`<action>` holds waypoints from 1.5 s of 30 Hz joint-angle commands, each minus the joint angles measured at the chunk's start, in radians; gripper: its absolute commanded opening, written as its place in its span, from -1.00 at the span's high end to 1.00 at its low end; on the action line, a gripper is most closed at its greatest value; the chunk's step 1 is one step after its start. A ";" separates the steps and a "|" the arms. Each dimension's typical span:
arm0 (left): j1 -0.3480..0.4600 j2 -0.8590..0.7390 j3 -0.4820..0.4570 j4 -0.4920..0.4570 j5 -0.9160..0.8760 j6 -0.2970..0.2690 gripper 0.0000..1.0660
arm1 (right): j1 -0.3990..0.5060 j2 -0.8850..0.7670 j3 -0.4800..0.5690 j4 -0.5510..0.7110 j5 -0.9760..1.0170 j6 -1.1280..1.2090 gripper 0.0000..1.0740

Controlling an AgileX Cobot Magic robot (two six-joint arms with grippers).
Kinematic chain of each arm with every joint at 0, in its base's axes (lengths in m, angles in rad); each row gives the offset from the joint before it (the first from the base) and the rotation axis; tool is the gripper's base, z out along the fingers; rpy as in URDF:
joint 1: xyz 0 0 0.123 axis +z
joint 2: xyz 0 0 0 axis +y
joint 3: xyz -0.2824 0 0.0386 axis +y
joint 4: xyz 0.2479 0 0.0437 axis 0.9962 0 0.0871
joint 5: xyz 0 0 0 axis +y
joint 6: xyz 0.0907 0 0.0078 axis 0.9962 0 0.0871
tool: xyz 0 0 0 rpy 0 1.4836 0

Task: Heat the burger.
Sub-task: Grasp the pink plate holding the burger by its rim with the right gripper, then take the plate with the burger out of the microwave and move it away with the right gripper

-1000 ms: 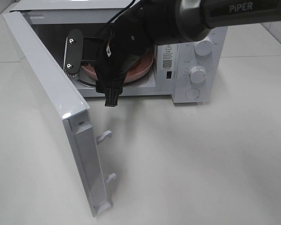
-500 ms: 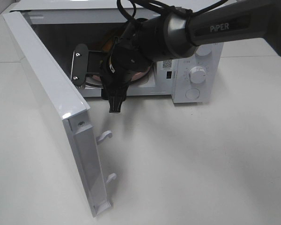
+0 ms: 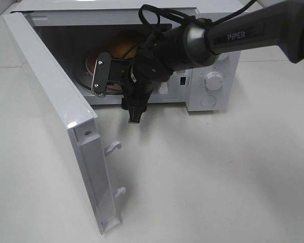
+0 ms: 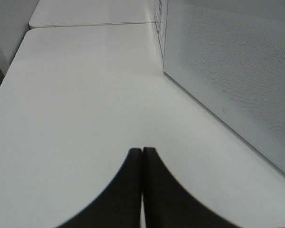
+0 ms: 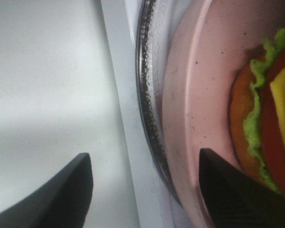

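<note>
Since a second ago the right end effector (image 3: 117, 86) has drawn back toward the microwave (image 3: 213, 76) mouth, fingers spread and empty. Behind it, upper centre of frame, the burger (image 3: 122, 44) sits bun-up on its pink plate (image 5: 199, 95) inside.

The left end effector (image 4: 142, 185) is pressed together over the tabletop (image 4: 85, 95).

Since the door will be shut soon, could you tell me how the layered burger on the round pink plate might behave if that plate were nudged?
The small layered burger would probably shift or lean: it is stacked loose-looking layers. The round pink plate looks smooth and rests on the glass turntable, so it could slide.
</note>
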 commanded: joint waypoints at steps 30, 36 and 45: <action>-0.001 -0.020 0.003 -0.001 -0.017 0.000 1.00 | -0.017 0.044 -0.006 -0.008 -0.009 0.028 1.00; -0.001 -0.020 0.003 -0.001 -0.017 0.000 1.00 | -0.017 0.025 -0.006 -0.007 -0.003 0.023 1.00; -0.001 -0.020 0.003 -0.001 -0.017 0.000 1.00 | -0.008 0.007 -0.006 0.004 0.024 -0.015 1.00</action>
